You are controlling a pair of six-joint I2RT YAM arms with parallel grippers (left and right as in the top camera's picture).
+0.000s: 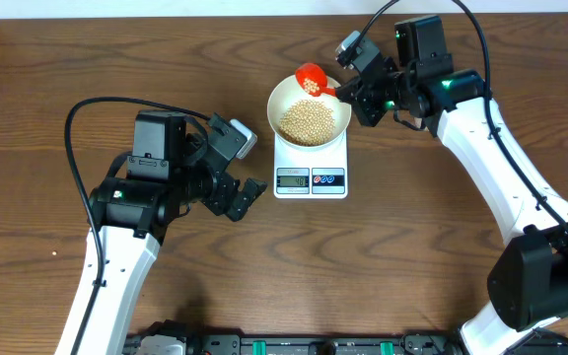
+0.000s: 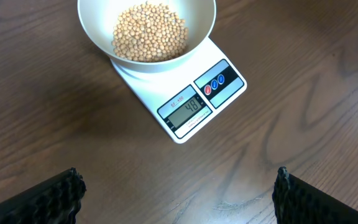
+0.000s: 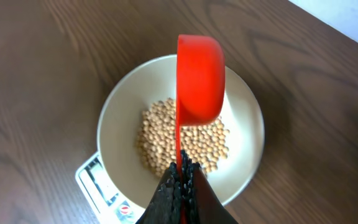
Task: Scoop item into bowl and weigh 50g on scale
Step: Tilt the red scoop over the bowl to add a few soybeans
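Observation:
The white bowl (image 1: 282,97) stands on the white scale (image 1: 311,179) and holds a heap of tan beans (image 1: 309,120). My right gripper (image 1: 343,94) is shut on the handle of a red scoop (image 1: 312,79), held over the bowl's far rim with a few beans in it. In the right wrist view the scoop (image 3: 199,78) hangs tilted above the beans (image 3: 160,143), my right gripper (image 3: 182,171) clamped on its handle. My left gripper (image 1: 245,200) is open and empty, left of the scale. The scale (image 2: 197,102) reads 48 in the left wrist view.
Bare brown wood table surrounds the scale. The left wrist view shows my left gripper (image 2: 179,193) wide over bare wood, with the bowl (image 2: 98,25) ahead of it. The right arm reaches in from the right side, past the back of the scale.

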